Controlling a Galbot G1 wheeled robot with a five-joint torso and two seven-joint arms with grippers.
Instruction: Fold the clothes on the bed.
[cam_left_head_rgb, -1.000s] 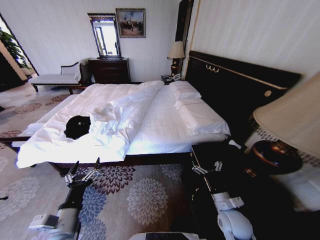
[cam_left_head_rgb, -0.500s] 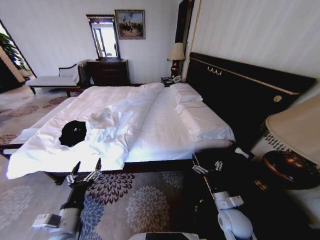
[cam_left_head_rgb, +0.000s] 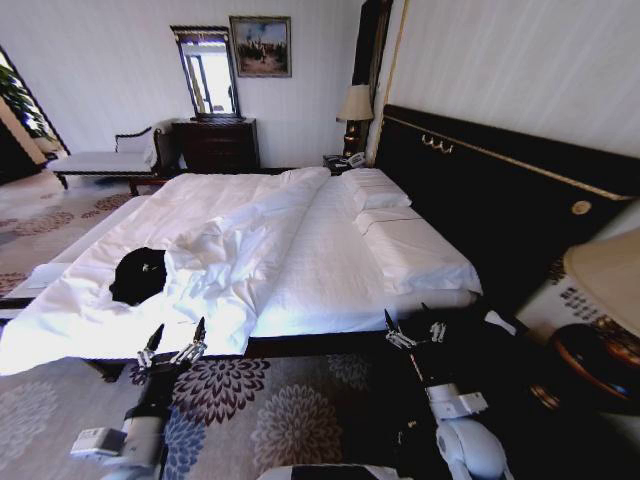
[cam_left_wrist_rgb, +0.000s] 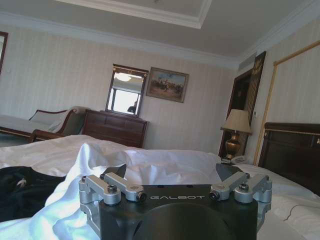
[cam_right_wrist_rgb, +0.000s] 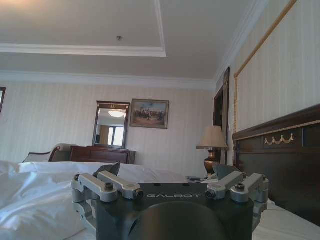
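Head view: lying ahead-left on bed (cam_left_head_rgb: 330, 260), clothes (cam_left_head_rgb: 138, 276) nearest left gripper (cam_left_head_rgb: 173, 343); right gripper (cam_left_head_rgb: 415, 330) farther; jaws apart.

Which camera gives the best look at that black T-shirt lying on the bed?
The head view: the black T-shirt lies whole on the white bed, near its foot. The left wrist view catches just a dark edge of it beside the rumpled duvet.

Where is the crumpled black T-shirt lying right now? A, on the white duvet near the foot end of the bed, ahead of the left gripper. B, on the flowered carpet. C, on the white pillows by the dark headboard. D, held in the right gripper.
A: the crumpled black T-shirt lies on the rumpled white duvet near the bed's foot end, just beyond the open left gripper; the right gripper is open and empty.
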